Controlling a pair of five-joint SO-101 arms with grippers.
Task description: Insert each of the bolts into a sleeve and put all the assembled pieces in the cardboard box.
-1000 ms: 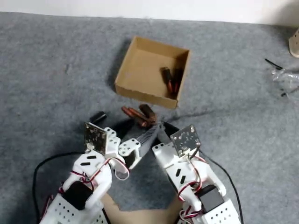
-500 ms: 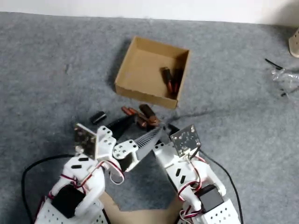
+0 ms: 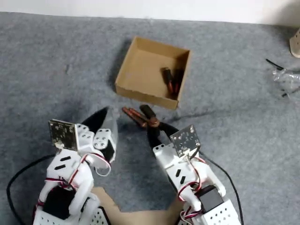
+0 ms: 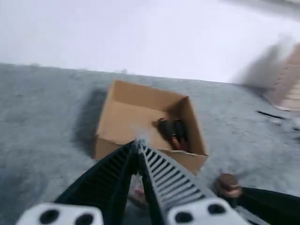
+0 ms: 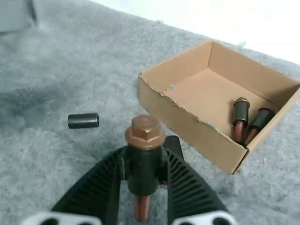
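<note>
My right jaws are clamped on the sleeve point(image 5: 143, 176) of a seated bolt point(image 5: 144, 132), I judge ready for the box point(image 3: 145, 97) at 12 o'clock, where two finished pieces point(image 3: 171, 80) lie, while my left jaws, pressed together on nothing, move left at 9 o'clock.

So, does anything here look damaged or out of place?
The cardboard box has a ragged, torn top edge on its near wall. One black sleeve lies loose and alone on the carpet.
</note>
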